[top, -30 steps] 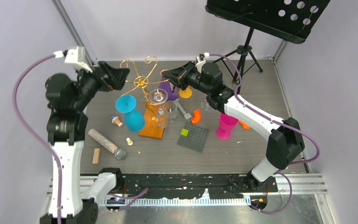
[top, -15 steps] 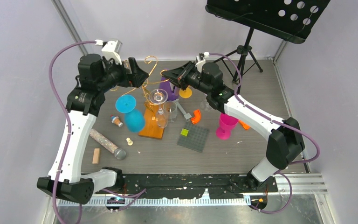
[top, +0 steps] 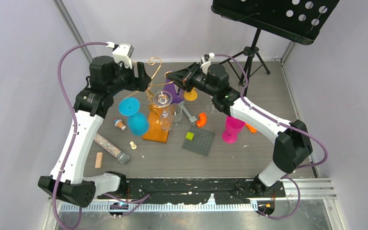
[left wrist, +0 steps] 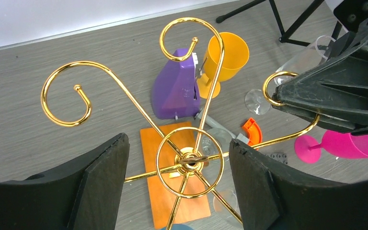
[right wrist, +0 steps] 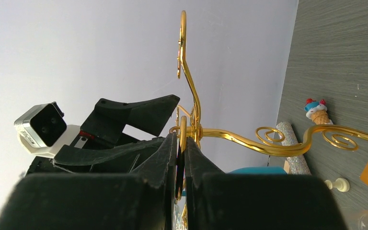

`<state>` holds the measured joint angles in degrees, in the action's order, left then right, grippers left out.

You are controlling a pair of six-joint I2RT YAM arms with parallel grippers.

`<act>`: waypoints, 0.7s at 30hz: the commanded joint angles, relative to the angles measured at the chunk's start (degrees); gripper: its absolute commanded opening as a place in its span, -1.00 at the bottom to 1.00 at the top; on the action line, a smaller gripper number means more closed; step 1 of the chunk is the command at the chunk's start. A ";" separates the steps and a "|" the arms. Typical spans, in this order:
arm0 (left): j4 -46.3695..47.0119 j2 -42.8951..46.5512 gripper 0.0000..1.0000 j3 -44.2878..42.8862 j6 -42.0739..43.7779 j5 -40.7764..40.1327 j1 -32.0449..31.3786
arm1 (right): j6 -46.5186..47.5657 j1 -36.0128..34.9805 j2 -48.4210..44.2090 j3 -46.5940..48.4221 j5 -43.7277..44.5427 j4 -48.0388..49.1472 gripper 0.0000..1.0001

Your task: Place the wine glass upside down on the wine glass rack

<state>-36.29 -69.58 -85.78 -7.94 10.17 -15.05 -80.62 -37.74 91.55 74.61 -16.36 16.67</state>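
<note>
Viewed from above, the wine glass rack (left wrist: 190, 159) stands at the far centre of the worktop (top: 249, 158). Its orange base (top: 155, 133) runs toward 6 o'clock from the stem.

Right gripper (right wrist: 181, 136): at 3 o'clock of the rack top, jaws pinched almost together on the gold wire of one scroll arm. The wrist view shows the wire running between the two fingers.

Left gripper (left wrist: 178, 143): at 9 o'clock of the rack top, jaws spread wide, holding nothing. In its wrist view the fingers stand either side of the rack's round centre ring, with a gap on each side and no contact.

Wine glass (top: 162, 99): clear, foot uppermost and bowl low, over the orange base and just beside the stem. It lies at about 4 o'clock of the left gripper and 7 o'clock of the right. Neither gripper touches it. Whether it hangs from the wire or rests on the base, I cannot tell.

A blue cup (top: 135, 117) is upside down at 8 o'clock of the glass.
</note>
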 commanded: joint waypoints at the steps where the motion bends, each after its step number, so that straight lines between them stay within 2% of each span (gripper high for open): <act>1: 1.87 -0.46 0.45 0.54 1.45 -0.38 -0.74 | 4.24 -0.24 1.39 0.82 -1.66 -1.19 -0.89; 17: 4.02 -0.22 -0.33 4.03 0.04 2.13 -1.83 | 4.86 0.01 1.54 0.50 -1.28 -1.55 -0.88; 20: 4.29 -0.39 -0.41 4.35 0.03 2.05 -1.78 | 5.09 0.16 1.46 0.28 -1.37 -1.63 -0.69; 21: 4.40 -0.50 -0.42 4.46 0.03 1.97 -1.82 | 5.20 0.18 1.38 0.10 -1.39 -1.64 -0.56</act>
<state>-33.23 -70.02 -81.95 -7.49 11.27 -16.60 -80.20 -37.56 91.88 74.63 -16.71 17.21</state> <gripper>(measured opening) 0.307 0.149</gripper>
